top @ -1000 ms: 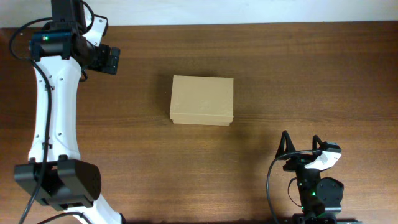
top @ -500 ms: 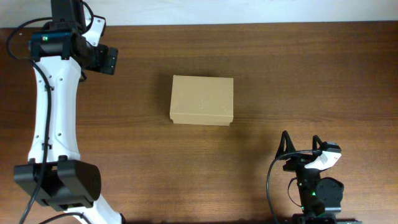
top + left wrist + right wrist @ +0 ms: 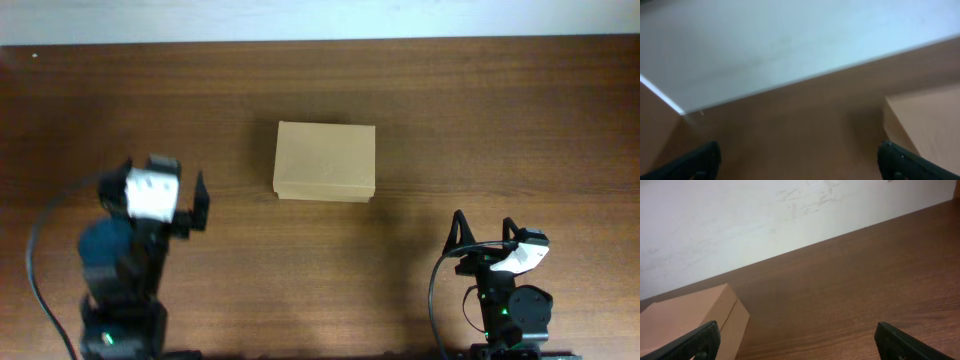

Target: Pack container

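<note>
The container (image 3: 325, 160) is a plain tan cardboard box with its flap lid shut, lying on the wooden table (image 3: 480, 120) a little behind the middle. My left gripper (image 3: 163, 178) is open and empty at the left, well to the left of the box and about level with it. Its wrist view shows the dark fingertips (image 3: 897, 161) wide apart over bare wood, with the box corner (image 3: 925, 125) to the right. My right gripper (image 3: 484, 232) is open and empty at the front right. In the right wrist view, my right gripper (image 3: 800, 342) has the box (image 3: 685, 317) to its left.
A white wall (image 3: 765, 220) runs behind the table's far edge. The arm bases stand at the front left (image 3: 120, 320) and front right (image 3: 510, 315). Nothing else lies on the wood in view.
My left arm has swung from its stretched-out pose at the far left corner partway back toward the front left and is still moving. The box and my right arm have not moved.
</note>
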Tool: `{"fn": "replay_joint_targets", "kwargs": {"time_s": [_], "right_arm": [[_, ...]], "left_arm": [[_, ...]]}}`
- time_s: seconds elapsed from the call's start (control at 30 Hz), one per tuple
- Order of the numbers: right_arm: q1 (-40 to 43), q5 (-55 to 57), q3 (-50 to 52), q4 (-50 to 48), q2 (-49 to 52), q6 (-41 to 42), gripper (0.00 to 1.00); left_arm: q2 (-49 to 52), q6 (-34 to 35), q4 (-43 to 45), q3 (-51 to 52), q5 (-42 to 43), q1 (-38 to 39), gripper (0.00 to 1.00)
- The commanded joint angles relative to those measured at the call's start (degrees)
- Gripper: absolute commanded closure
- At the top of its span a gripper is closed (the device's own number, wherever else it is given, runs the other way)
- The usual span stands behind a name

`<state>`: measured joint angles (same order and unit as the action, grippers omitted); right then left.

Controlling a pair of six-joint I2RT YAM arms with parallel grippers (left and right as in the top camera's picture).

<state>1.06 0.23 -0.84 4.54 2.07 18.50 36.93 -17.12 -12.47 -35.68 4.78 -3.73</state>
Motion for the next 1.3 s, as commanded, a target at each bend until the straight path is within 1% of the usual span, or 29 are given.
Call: {"fn": "replay_joint_targets", "kwargs": {"time_s": [0.0,0.13,0.27,0.37,0.5,0.57,0.77,0.83,0.93,1.07,1.1,1.27], "right_arm": [[-0.3,0.7,0.5,0.1,-0.3,0.4,0.01],[-0.3,0.7,0.5,0.1,-0.3,0.4,0.01],[-0.3,0.7,0.5,0.1,-0.3,0.4,0.01],[-0.3,0.7,0.5,0.1,-0.3,0.4,0.01],[-0.3,0.7,0.5,0.1,-0.3,0.4,0.01],[-0.3,0.7,0.5,0.1,-0.3,0.4,0.01],[-0.3,0.7,0.5,0.1,-0.3,0.4,0.01],[-0.3,0.7,0.5,0.1,-0.3,0.4,0.01],[-0.3,0.7,0.5,0.1,-0.3,0.4,0.01],[-0.3,0.7,0.5,0.1,-0.3,0.4,0.01],[-0.3,0.7,0.5,0.1,-0.3,0.4,0.01],[-0.3,0.7,0.5,0.1,-0.3,0.4,0.01]], "left_arm": [[-9.2,-0.4,3.2,10.5,5.4,0.0,0.01],[-19.6,-0.1,8.2,22.6,13.2,0.0,0.0],[-25.5,0.0,8.9,27.6,18.0,0.0,0.01],[-29.7,0.0,7.8,28.5,18.0,0.0,0.01],[-34.6,-0.1,3.6,28.6,17.7,0.0,0.01],[-36.6,-0.1,3.7,29.7,17.2,0.0,0.01],[-36.7,-0.1,9.1,35.0,16.1,0.0,0.01],[-36.7,-0.1,9.7,35.2,14.3,-0.1,0.01],[-36.7,-0.1,9.3,35.2,8.0,-0.1,0.01],[-36.7,-0.1,7.8,35.2,-4.6,-0.1,0.01],[-36.6,-0.1,7.8,35.2,-6.0,-0.1,0.01],[-36.5,-0.1,7.8,35.2,-5.9,-0.1,0.01]]}}
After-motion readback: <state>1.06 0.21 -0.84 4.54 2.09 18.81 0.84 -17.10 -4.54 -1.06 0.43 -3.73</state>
